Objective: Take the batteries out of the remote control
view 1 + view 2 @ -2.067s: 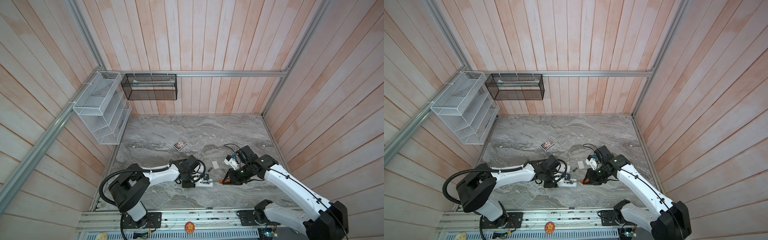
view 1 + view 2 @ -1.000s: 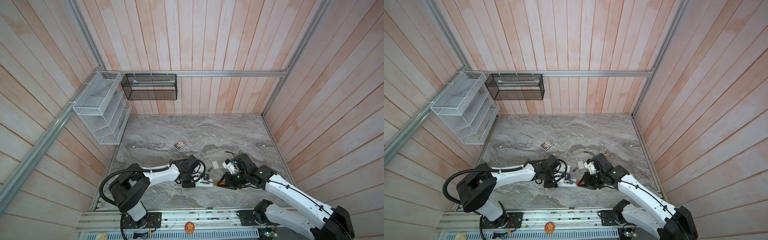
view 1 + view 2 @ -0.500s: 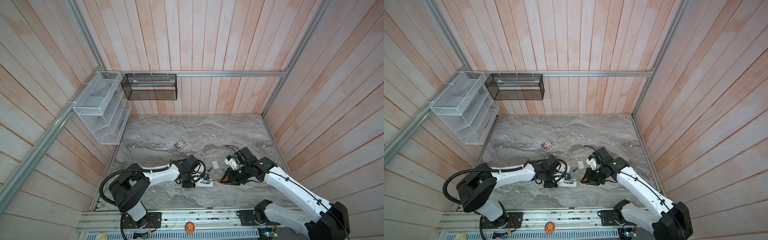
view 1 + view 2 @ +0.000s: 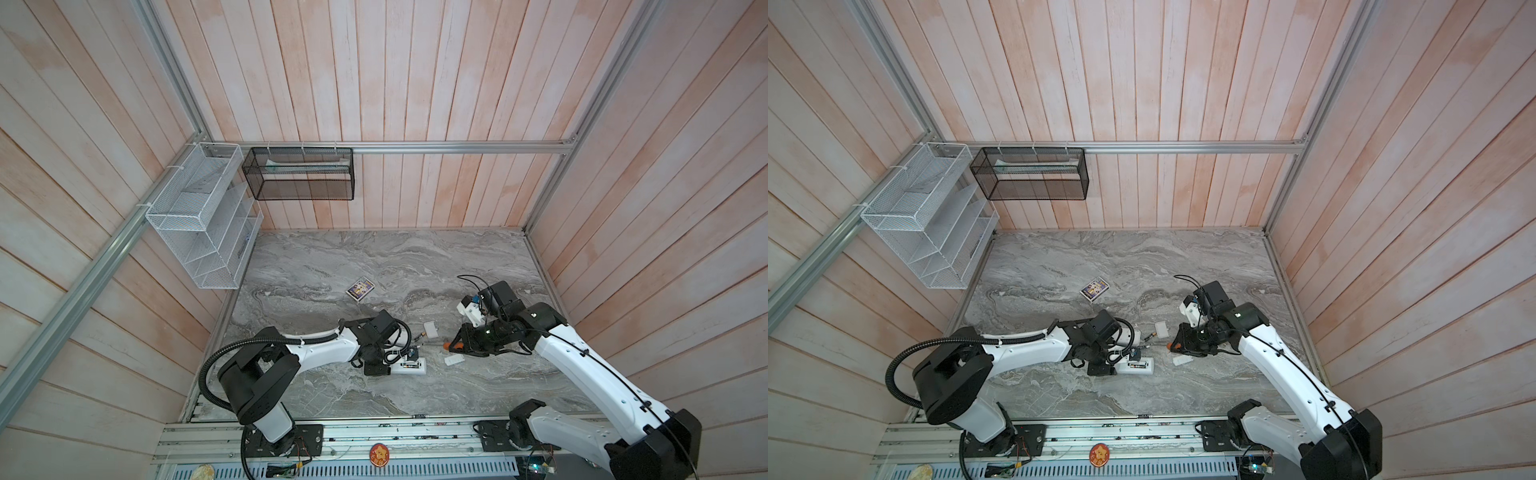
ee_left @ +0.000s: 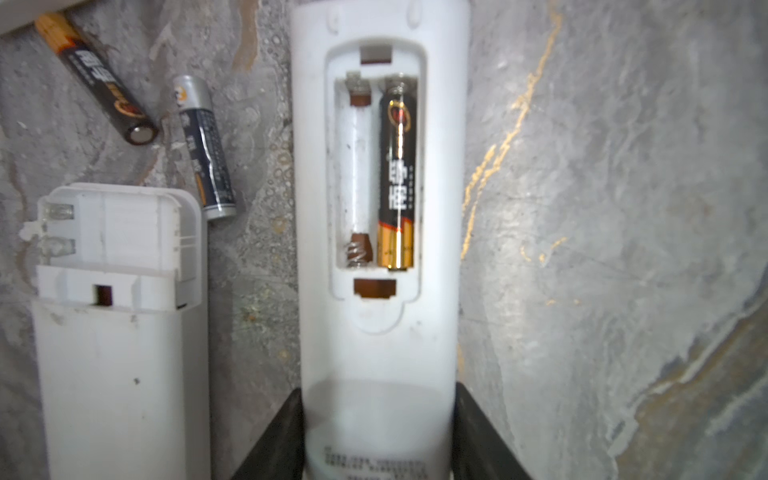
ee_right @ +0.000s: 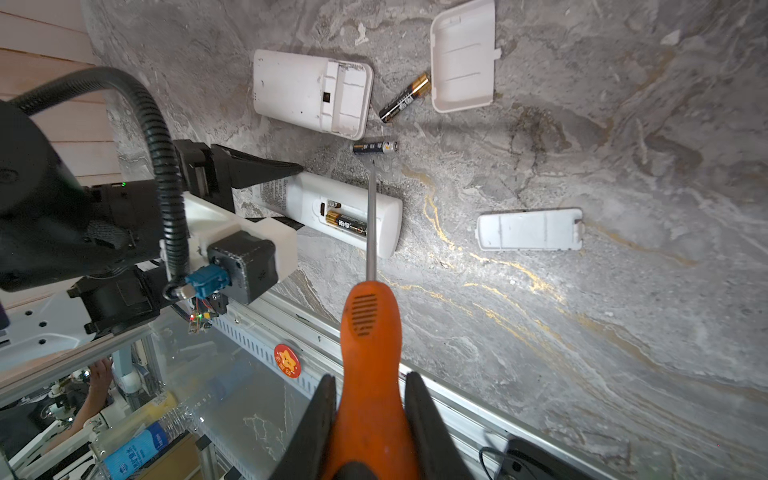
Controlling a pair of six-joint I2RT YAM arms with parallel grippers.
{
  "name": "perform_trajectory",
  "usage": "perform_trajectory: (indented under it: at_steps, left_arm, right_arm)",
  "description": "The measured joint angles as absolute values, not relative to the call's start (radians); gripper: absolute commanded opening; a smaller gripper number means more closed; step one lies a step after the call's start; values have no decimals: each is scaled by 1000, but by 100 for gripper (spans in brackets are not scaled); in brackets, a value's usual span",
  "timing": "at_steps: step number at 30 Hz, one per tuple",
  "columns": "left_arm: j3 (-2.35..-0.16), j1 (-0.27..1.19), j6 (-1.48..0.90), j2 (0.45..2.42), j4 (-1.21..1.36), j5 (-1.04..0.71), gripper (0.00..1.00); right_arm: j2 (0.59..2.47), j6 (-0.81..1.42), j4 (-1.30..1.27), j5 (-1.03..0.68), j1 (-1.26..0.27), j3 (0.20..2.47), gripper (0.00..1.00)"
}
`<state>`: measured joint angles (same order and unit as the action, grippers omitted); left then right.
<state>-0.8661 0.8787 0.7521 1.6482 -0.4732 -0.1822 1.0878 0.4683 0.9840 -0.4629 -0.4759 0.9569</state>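
Left gripper: clamped on the label end of the slim remote, one black finger against each long side.
Slim remote: smooth white plastic, long with rounded corners, lying back-up on the worktop; cover off, bay exposed.
Empty slot: bare white trough, coiled spring at one end, flat contact at the other.
Seated battery: slim cylinder, glossy black wrap with a gold band, lodged in the other slot; the one cell left to lift out.
Wide remote: broader white body just beside the slim one, lightly speckled; its ribbed bay appears empty.
Black-and-orange battery: loose on the worktop, metal end cap showing; unloaded.
Grey battery: loose, dark wrap with a silver end, near the first; unloaded.
Wide cover: thin white plate with a tab, inner side up.
Narrow cover: long thin white plate, well apart from its remote.
Screwdriver: ribbed orange handle, thin steel shaft aimed toward the grey battery; contact cannot be told.
Right gripper: closed round the screwdriver handle.
Progress: both covers off, two cells out, one seated; most of the job appears done.
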Motion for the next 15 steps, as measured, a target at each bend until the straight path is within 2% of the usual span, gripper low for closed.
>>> perform_trajectory:
  at_steps: [15]
  left_arm:
    - [-866, 880, 751, 1647, -472, -175, 0]
  right_arm:
    - [1074, 381, 1110, -501, -515, 970, 0]
